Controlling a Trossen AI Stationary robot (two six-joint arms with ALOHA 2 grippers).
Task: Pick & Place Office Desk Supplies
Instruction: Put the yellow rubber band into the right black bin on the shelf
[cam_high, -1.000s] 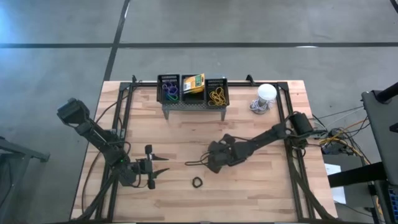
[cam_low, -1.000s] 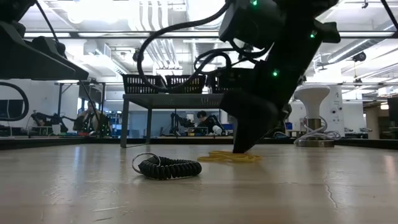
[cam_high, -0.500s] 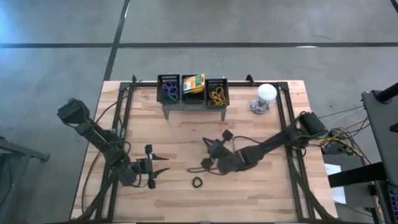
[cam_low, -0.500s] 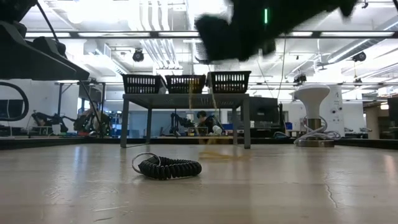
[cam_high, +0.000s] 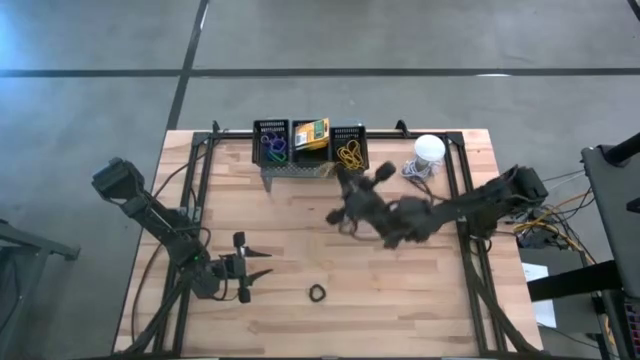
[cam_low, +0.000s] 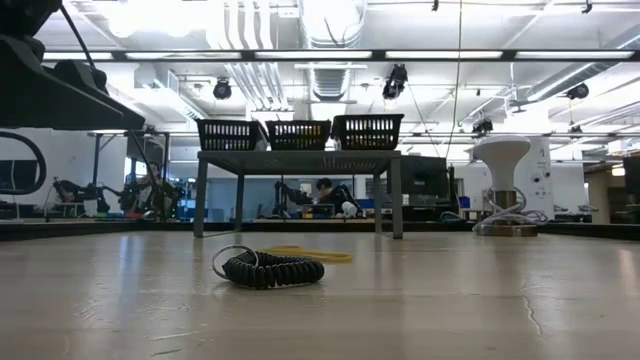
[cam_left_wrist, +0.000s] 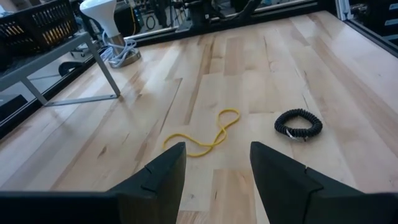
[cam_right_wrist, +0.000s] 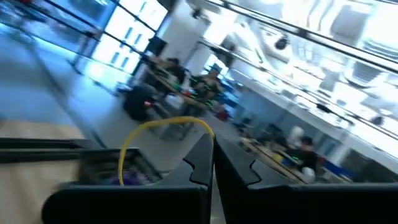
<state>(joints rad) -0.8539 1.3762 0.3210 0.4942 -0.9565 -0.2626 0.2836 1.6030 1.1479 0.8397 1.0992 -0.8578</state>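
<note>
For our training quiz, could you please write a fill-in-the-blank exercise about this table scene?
The right gripper is shut on a thin ____ band.
The left gripper hovers with its jaws ____.
The coiled loop on the table is ____.
The grey stand carries ____ mesh baskets.
Missing: yellow; open; black; three.

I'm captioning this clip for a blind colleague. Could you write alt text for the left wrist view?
The left gripper, open, hovers over a wooden table, with a thin yellow band lying loose just ahead and a black coiled loop beside it. Farther off stand a grey metal stand and a white dome-shaped object.
</note>
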